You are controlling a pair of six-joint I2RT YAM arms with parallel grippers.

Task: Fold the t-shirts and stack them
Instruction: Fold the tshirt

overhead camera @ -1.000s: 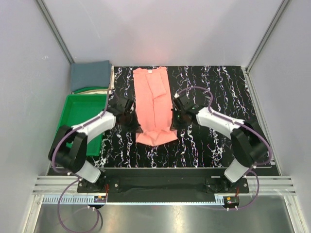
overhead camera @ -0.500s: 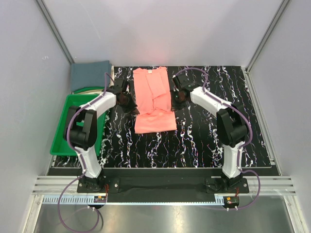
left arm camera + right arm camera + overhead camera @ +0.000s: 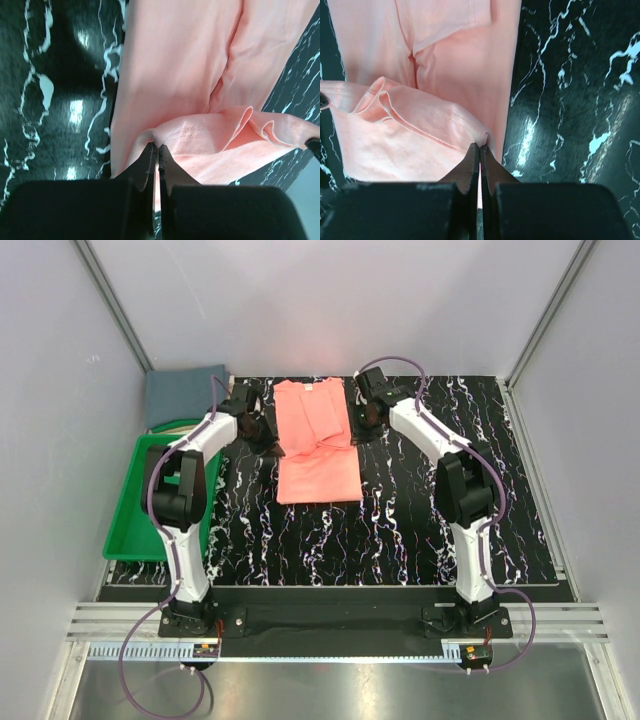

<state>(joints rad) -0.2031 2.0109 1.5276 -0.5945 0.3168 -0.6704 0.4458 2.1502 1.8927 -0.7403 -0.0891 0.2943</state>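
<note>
A salmon-pink t-shirt lies lengthwise on the black marbled table, its near hem lifted and carried back over the body. My left gripper is shut on the hem's left corner, and the wrist view shows the pink cloth pinched at the tips of the left gripper. My right gripper is shut on the hem's right corner; the stitched hem bunches at the tips of that gripper. A slate blue-grey t-shirt lies folded at the back left.
A green plastic tray sits at the left edge, below the blue-grey shirt. White walls with metal frame posts close in the table on three sides. Both arms stretch far toward the back of the table.
Both grippers have moved away from the bases toward the collar, carrying the pink hem with them. The shirt's near part now doubles over itself and the visible length is shorter.
</note>
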